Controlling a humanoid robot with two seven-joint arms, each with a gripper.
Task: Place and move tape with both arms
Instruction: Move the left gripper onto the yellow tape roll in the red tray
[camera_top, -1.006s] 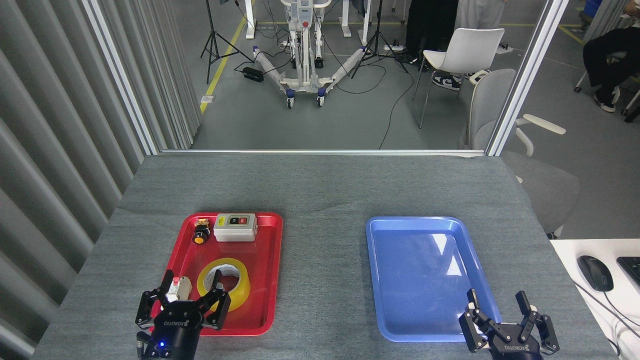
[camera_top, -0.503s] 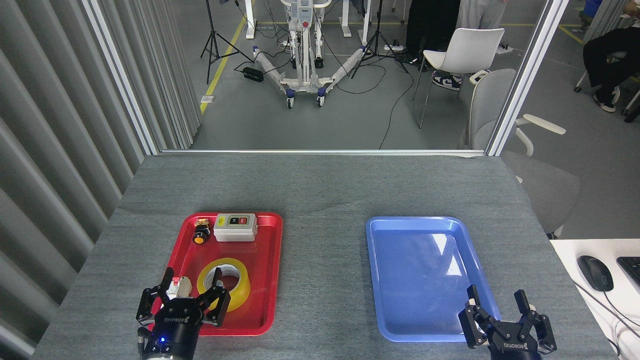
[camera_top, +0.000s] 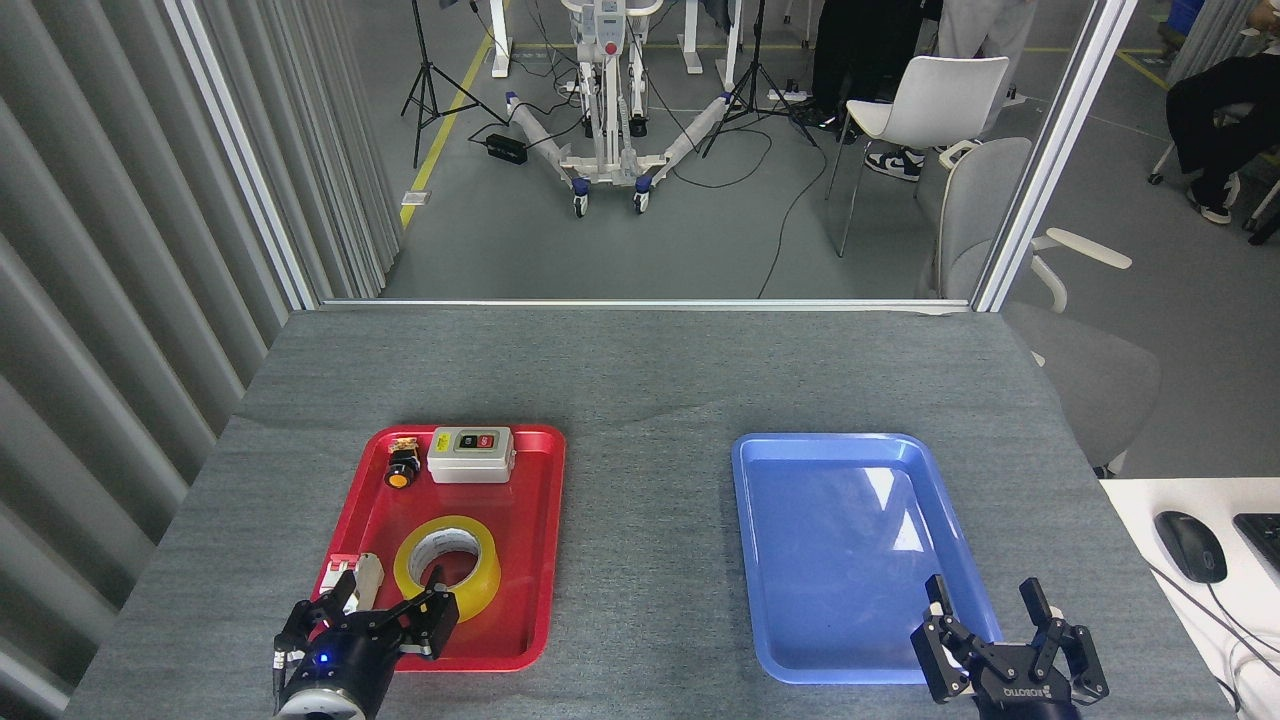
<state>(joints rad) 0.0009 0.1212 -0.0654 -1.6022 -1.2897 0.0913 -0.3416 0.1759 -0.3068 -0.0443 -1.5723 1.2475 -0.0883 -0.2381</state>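
Counted on the table (camera_top: 650, 380): two trays, one red (camera_top: 545, 560), one blue (camera_top: 760, 560); one tape roll (camera_top: 488, 560); one push button (camera_top: 401, 470); one switch box (camera_top: 470, 455); two grippers, left (camera_top: 385, 598) and right (camera_top: 985, 600).

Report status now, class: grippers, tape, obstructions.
Left gripper open, empty, near the tape. Right gripper open, empty. Tape flat in red tray. Small switch part beside it.

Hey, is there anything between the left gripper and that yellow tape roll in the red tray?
Nothing visible. The open black left gripper sits at the near edge of the wide translucent yellow tape roll; the small white switch part lies beside it, left of that path.
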